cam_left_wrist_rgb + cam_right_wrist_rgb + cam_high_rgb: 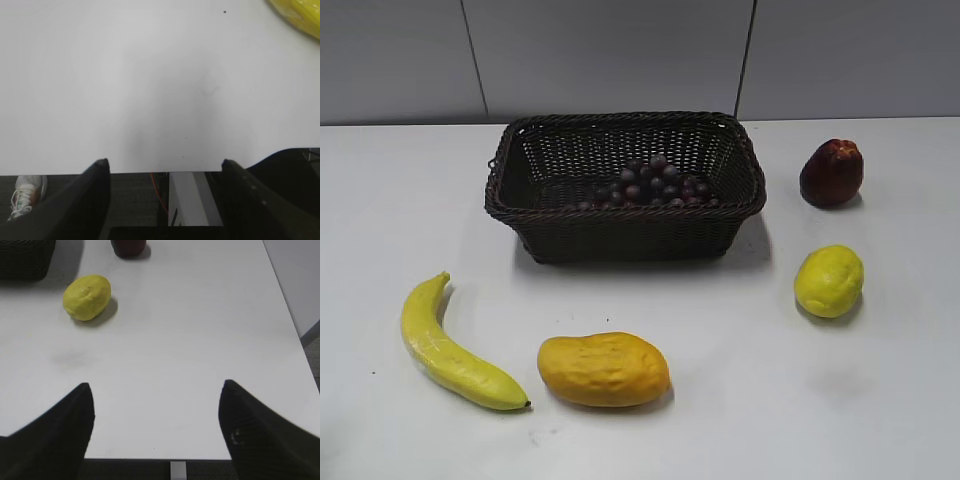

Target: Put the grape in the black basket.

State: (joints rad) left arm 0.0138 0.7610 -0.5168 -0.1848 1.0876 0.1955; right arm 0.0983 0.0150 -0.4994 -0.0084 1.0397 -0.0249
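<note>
Left wrist view: the left gripper [162, 167] has its fingers [97, 172] spread apart and empty, over the near edge of the white surface [125, 90]. The right gripper [156, 392] is likewise spread wide and holds nothing, near a lemon [87, 297]. Further out, the grape [655, 183] lies inside the black basket [620, 235], towards its right half. The placing step looks finished; nothing more seems needed except keeping both arms clear. A banana [450, 350], mango [604, 369] and dark red fruit [832, 172] sit around the basket.
</note>
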